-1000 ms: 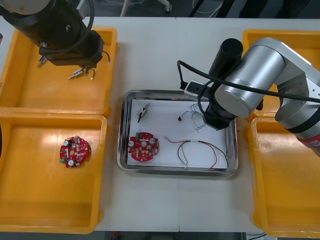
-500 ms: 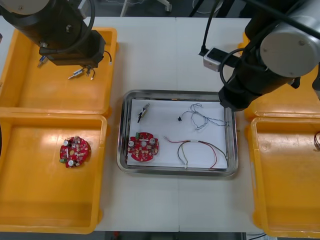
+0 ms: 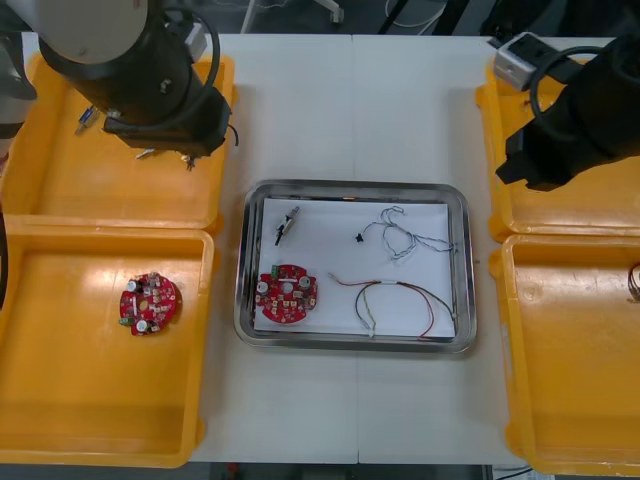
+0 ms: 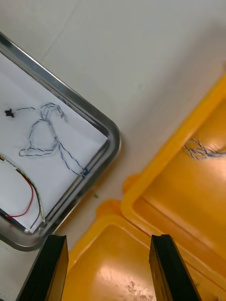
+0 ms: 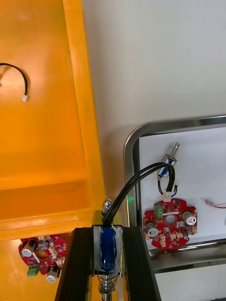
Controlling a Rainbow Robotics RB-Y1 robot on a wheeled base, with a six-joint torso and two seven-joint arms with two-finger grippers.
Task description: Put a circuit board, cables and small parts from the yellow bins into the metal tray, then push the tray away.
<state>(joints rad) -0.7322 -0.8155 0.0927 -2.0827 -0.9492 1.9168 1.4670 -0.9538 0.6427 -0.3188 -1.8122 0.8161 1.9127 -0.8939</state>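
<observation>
**Right arm quits the tray**

We see the right pincer (image 4: 109, 240), spread and empty, moved off the shiny metal tray (image 3: 355, 343) to the far-right yellow plastic bin (image 3: 492, 200). The left pincer (image 5: 108, 235) pinches a blue solenoid (image 5: 136, 183) over the far-left yellow plastic bin (image 3: 100, 200). The gripped solenoid is partly hidden.

You have a light table (image 3: 350, 100) with five things sitting directly on it. The metal tray (image 3: 355, 186) is in the middle, square to the table edges. On your left, the far left bin (image 3: 60, 190) and near left bin (image 3: 70, 400) are butted together. The far right bin (image 3: 560, 215) and near right bin (image 3: 570, 380) mirror them. Strips of bare tabletop separate the tray from the bins.
</observation>
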